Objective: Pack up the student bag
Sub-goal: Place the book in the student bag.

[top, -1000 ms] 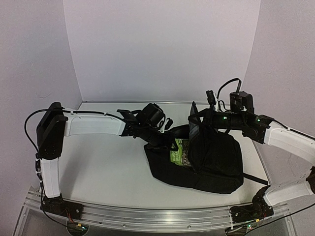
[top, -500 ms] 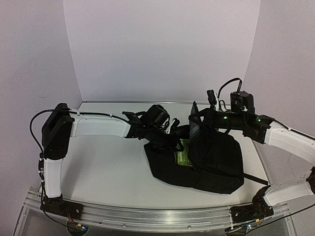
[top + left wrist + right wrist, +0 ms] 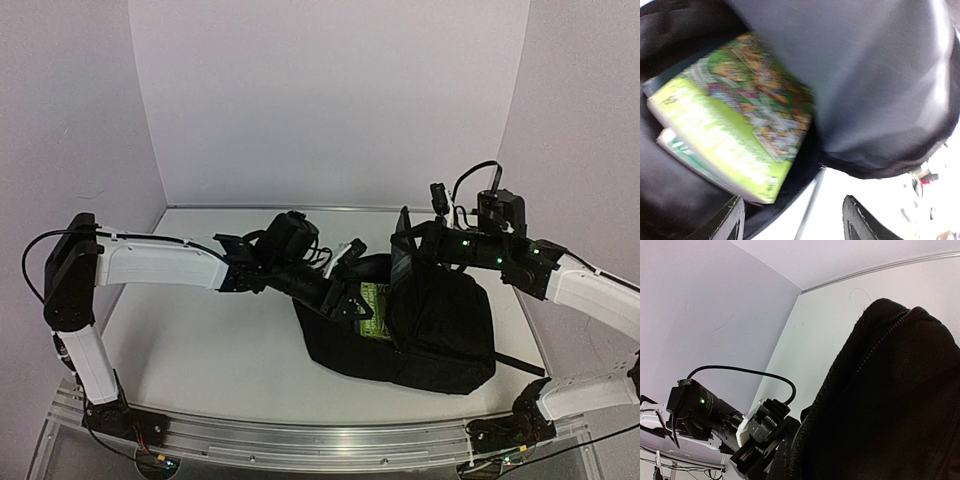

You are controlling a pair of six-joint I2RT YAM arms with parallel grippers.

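A large black soft fabric student bag [image 3: 435,330] lay on its side on the right half of a pale white surface [image 3: 220,350], its mouth open toward the left and its upper flap lifted upright. Inside the mouth sat a flat book with a bright green illustrated cover [image 3: 373,300], tilted and partly tucked under the flap. In the left wrist view the green book [image 3: 735,135] lay on top of a second thin book with a white and green edge [image 3: 670,142], both within the dark lining, and the bag's smooth black fabric [image 3: 880,75] arched over them. The left end effector [image 3: 345,288] was at the bag's mouth, just beside the books. Its two dark fingers stood wide apart with nothing between them [image 3: 795,222]. The right end effector [image 3: 408,238] was at the top of the lifted flap with its jaws closed, pinching the flap's edge and holding it up. The right wrist view was filled at lower right by the bag's woven fabric and zipper line [image 3: 890,405], with the surface [image 3: 840,325] behind it and the left arm's black wrist and cable [image 3: 715,412] at lower left. A thin black strap [image 3: 520,362] trailed from the bag across the surface toward the right. Plain pale walls [image 3: 330,100] closed in the surface on three sides.
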